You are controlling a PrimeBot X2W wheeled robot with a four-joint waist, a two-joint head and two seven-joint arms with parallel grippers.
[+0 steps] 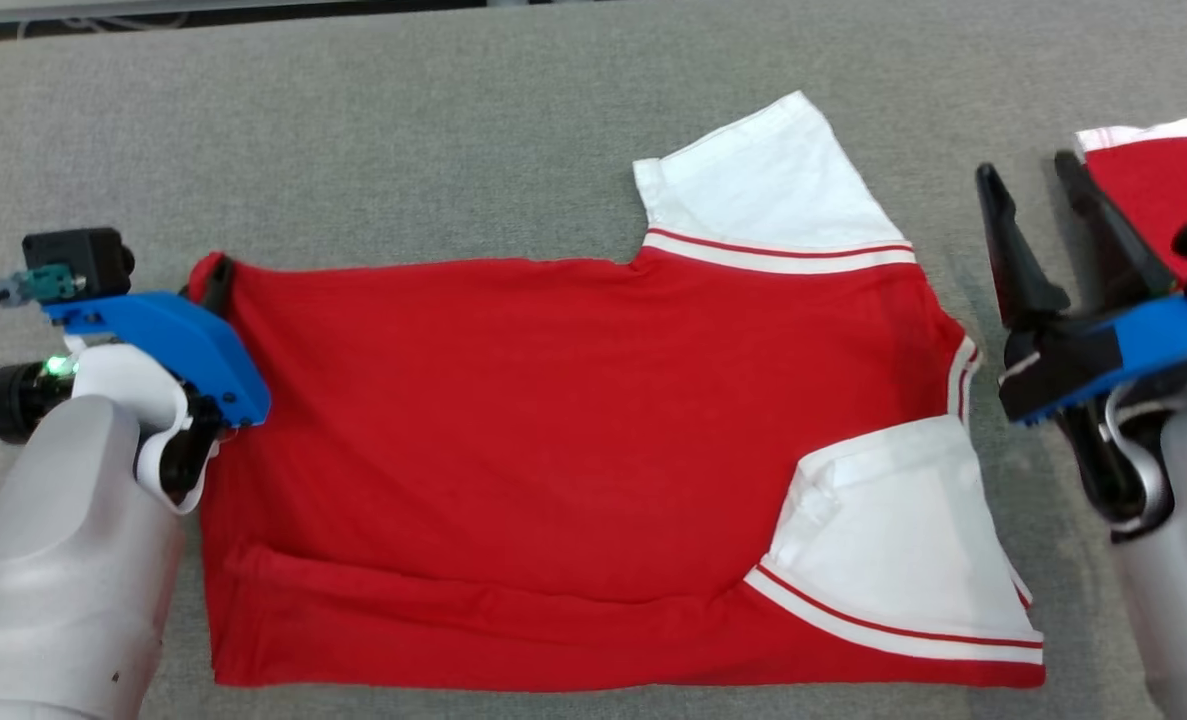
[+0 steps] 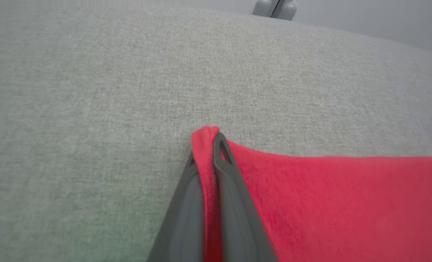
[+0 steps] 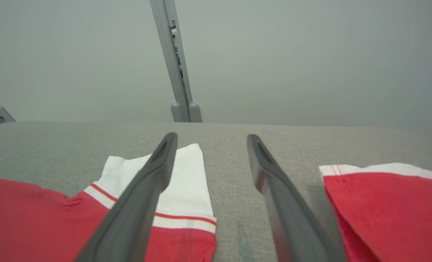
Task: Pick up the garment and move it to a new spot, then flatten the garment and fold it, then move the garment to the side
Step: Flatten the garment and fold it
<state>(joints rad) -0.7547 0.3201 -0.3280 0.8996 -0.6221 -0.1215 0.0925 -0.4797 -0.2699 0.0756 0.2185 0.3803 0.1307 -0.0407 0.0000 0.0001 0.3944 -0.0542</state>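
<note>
The right end effector hung open over the tabletop. A red shirt lay left, red cloth right.

Soft, even light casts faint shadows on the grey table; the head view is sharp, while both wrist views look hazy, blurred near the lens and bowed at the edges.

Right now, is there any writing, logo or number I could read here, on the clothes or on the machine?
None: no word, number or logo can be read in any view.
The shirt is plain red with white sleeves and striped trim; no print or tag shows.
The second garment, red with a white edge, shows no text.
The table is unmarked grey fabric.
</note>
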